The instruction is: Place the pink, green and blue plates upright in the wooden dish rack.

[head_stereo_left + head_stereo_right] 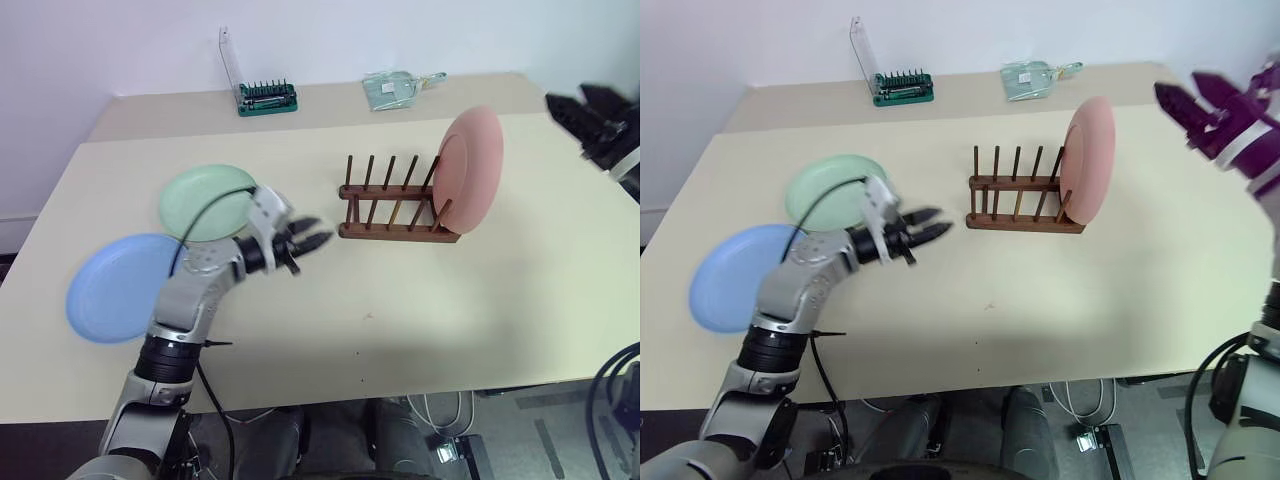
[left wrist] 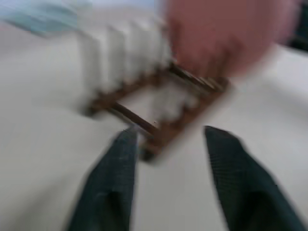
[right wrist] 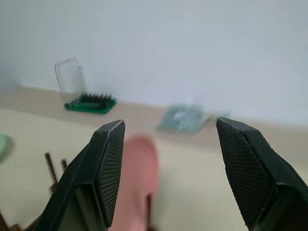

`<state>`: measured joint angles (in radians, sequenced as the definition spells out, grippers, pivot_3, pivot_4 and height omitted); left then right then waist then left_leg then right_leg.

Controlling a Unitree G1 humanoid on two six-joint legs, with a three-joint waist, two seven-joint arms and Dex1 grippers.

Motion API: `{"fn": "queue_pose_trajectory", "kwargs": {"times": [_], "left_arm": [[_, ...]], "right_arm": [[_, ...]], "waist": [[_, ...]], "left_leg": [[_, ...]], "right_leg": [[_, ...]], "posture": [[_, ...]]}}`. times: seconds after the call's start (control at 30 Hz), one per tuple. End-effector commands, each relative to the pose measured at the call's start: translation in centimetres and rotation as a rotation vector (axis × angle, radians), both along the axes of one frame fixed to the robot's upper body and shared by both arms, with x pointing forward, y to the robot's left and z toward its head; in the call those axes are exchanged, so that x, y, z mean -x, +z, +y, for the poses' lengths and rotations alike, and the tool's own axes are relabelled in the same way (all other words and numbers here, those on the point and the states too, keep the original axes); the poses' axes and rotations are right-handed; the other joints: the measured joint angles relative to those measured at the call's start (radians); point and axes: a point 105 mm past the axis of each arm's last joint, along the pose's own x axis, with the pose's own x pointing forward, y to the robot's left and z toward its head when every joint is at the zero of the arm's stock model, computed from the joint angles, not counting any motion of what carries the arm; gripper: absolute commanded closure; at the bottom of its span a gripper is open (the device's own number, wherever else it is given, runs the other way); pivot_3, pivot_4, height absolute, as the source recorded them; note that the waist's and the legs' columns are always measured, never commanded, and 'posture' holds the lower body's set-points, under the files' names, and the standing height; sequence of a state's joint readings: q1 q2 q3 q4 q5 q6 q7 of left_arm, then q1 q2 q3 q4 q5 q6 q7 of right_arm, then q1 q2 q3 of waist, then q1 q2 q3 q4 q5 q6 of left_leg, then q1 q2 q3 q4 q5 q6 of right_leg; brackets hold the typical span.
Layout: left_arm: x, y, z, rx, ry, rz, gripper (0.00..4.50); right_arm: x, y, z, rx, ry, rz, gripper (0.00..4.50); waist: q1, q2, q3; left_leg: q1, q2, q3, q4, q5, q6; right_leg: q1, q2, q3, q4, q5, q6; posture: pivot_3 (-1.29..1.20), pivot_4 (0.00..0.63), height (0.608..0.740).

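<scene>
The pink plate [image 1: 472, 168] stands upright in the right end of the wooden dish rack [image 1: 395, 206], at mid table. The green plate [image 1: 203, 202] lies flat at the left. Overlapping its near edge, the blue plate [image 1: 120, 286] lies inside the table's left edge. My left gripper [image 1: 308, 243] hovers open between the green plate and the rack, pointing at the rack, nothing between its fingers. My right gripper [image 1: 1188, 100] is raised above the table to the right of the pink plate, open and empty.
A green screwdriver-bit holder [image 1: 267, 97] with a clear lid stands at the back of the table. A clear plastic packet [image 1: 395, 88] lies to its right. The rack's left slots [image 1: 365, 190] stand free. Bare tabletop [image 1: 400, 310] spreads in front of the rack.
</scene>
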<state>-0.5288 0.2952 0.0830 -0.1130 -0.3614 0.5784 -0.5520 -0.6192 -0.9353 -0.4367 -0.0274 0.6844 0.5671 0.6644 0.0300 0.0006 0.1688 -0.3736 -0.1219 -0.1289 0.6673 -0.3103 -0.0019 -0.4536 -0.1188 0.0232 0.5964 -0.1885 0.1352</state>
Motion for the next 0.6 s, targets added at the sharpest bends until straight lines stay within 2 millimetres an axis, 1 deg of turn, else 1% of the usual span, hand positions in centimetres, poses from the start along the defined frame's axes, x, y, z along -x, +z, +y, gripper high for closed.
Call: {"fn": "queue_pose_trajectory", "kwargs": {"times": [0.03,0.07,0.13,0.17,0.2,0.23,0.27,0.33,0.37,0.43,0.5,0.57,0.6], "left_arm": [[-1.6,4.1,8.4,0.108,0.443,-0.046,0.34],[-1.7,3.7,10.5,0.068,0.544,-0.009,0.34],[-2.0,2.7,13.8,-0.019,0.694,0.08,0.34],[-2.1,2.4,14.7,-0.038,0.737,0.116,0.34],[-2.5,2.3,15.8,-0.025,0.8,0.146,0.34],[-2.8,2.2,16.5,-0.012,0.84,0.166,0.34],[-3.3,1.7,17.6,0.017,0.904,0.223,0.34],[-4.1,0.6,18.7,0.085,0.965,0.333,0.34],[-4.5,0.1,18.9,0.119,0.973,0.378,0.34],[-5.1,-0.8,19.6,0.106,1.02,0.434,0.34],[-5.4,-1.2,20.2,0.071,1.053,0.447,0.34],[-5.8,-1.8,20.1,0.062,1.041,0.47,0.34],[-6.1,-2.6,19.7,0.069,1.011,0.51,0.34]], "right_arm": [[3.6,0.3,7.0,0.204,0.282,-0.038,1.46],[4.2,-0.6,8.8,0.232,0.358,-0.011,1.46],[4.8,-2.4,11.3,0.254,0.459,0.045,1.46],[4.9,-2.9,11.9,0.261,0.482,0.061,1.46],[5.0,-3.7,12.4,0.263,0.506,0.082,1.46],[5.0,-4.1,12.8,0.263,0.52,0.094,1.46],[4.8,-4.7,13.1,0.253,0.531,0.11,1.46],[4.6,-5.6,13.6,0.236,0.544,0.132,1.46],[4.5,-5.8,13.7,0.228,0.548,0.14,1.46],[4.5,-6.5,13.7,0.232,0.538,0.154,1.46],[4.6,-7.0,13.6,0.231,0.536,0.165,1.46],[4.6,-7.3,13.4,0.227,0.519,0.175,1.46],[4.7,-7.5,13.3,0.228,0.504,0.177,1.46]], "waist": [[-0.011,-0.001,0.0],[-0.018,-0.001,0.0],[-0.024,-0.002,-0.001],[-0.021,-0.002,-0.001],[-0.017,-0.003,-0.001],[-0.01,-0.003,-0.001],[-0.001,-0.005,0.0],[0.013,-0.008,0.001],[0.014,-0.008,0.001],[0.015,-0.009,0.0],[0.01,-0.009,0.0],[0.008,-0.009,0.0],[0.007,-0.009,0.0]], "left_leg": [[0.0,0.0,0.0,0.0,0.0,-0.001],[0.0,0.001,0.0,0.0,0.0,-0.001],[0.001,0.001,0.0,0.0,0.0,0.0],[0.001,0.0,0.0,0.0,0.0,0.0],[0.001,-0.001,0.0,0.0,0.0,0.0],[0.001,-0.001,0.0,0.002,0.0,0.0],[0.001,-0.002,-0.003,0.003,0.0,0.0],[-0.001,-0.002,-0.005,0.006,0.0,0.0],[-0.002,-0.002,-0.006,0.009,0.0,0.0],[-0.002,-0.003,-0.007,0.011,-0.001,0.001],[-0.002,-0.003,-0.007,0.012,-0.001,0.002],[-0.001,-0.003,-0.007,0.012,-0.002,0.002],[-0.001,-0.003,-0.007,0.012,-0.002,0.001]], "right_leg": [[0.0,0.0,0.0,0.0,0.0,0.0],[0.0,0.0,0.0,0.0,0.0,0.0],[0.001,0.0,0.0,0.0,0.0,0.0],[0.002,0.0,0.0,0.0,0.0,0.0],[0.002,0.0,0.0,0.0,0.0,0.0],[0.002,0.0,0.0,0.0,0.001,0.0],[0.004,-0.001,-0.001,0.0,0.001,0.001],[0.005,0.0,-0.003,0.0,0.001,0.001],[0.005,0.0,-0.005,0.0,0.002,0.001],[0.007,-0.001,-0.006,0.0,0.002,0.002],[0.008,-0.001,-0.006,-0.001,0.002,0.002],[0.008,-0.001,-0.005,-0.001,0.002,0.002],[0.007,-0.001,-0.005,-0.001,0.002,0.002]], "posture": [[0.0,0.15,0.735],[0.0,0.15,0.735],[0.0,0.15,0.735],[0.0,0.15,0.735],[0.0,0.15,0.735],[0.0,0.15,0.735],[0.0,0.15,0.735],[0.0,0.15,0.735],[0.0,0.15,0.735],[0.0,0.15,0.735],[0.0,0.15,0.735],[0.0,0.15,0.735],[0.0,0.15,0.735]]}}
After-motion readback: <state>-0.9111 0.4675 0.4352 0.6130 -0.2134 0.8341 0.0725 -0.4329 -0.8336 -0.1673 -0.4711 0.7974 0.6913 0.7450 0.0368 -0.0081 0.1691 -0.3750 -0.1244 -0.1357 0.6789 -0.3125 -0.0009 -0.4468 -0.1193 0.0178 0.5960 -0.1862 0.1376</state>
